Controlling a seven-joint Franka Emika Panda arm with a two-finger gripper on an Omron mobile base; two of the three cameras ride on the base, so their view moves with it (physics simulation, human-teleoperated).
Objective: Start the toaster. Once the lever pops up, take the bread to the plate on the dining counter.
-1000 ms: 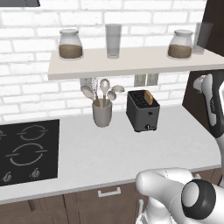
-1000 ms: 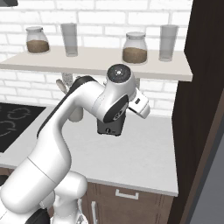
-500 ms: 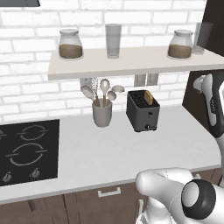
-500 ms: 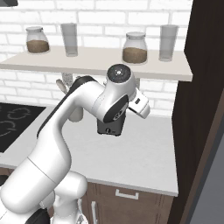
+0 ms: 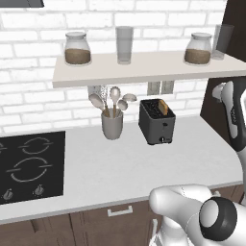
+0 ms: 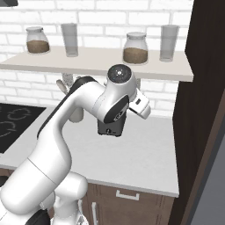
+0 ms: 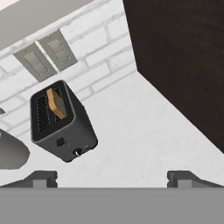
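The dark grey toaster (image 5: 156,121) stands on the white worktop against the brick wall, with the tan bread (image 5: 164,106) upright in its right-hand slot. From the hand view I look down on the toaster (image 7: 63,124) at the left, the bread (image 7: 56,104) in one slot and a small round knob (image 7: 78,152) low on its front. My gripper (image 7: 113,178) hangs open above the bare worktop, to the right of the toaster and apart from it, holding nothing. In the right base view my arm covers most of the toaster (image 6: 109,129). The plate and the dining counter are out of view.
A grey utensil cup (image 5: 112,126) with spoons stands left of the toaster, and a black hob (image 5: 29,166) lies further left. A shelf (image 5: 144,67) with jars and glasses overhangs the toaster. A tall dark cabinet (image 6: 206,110) closes the worktop's right end.
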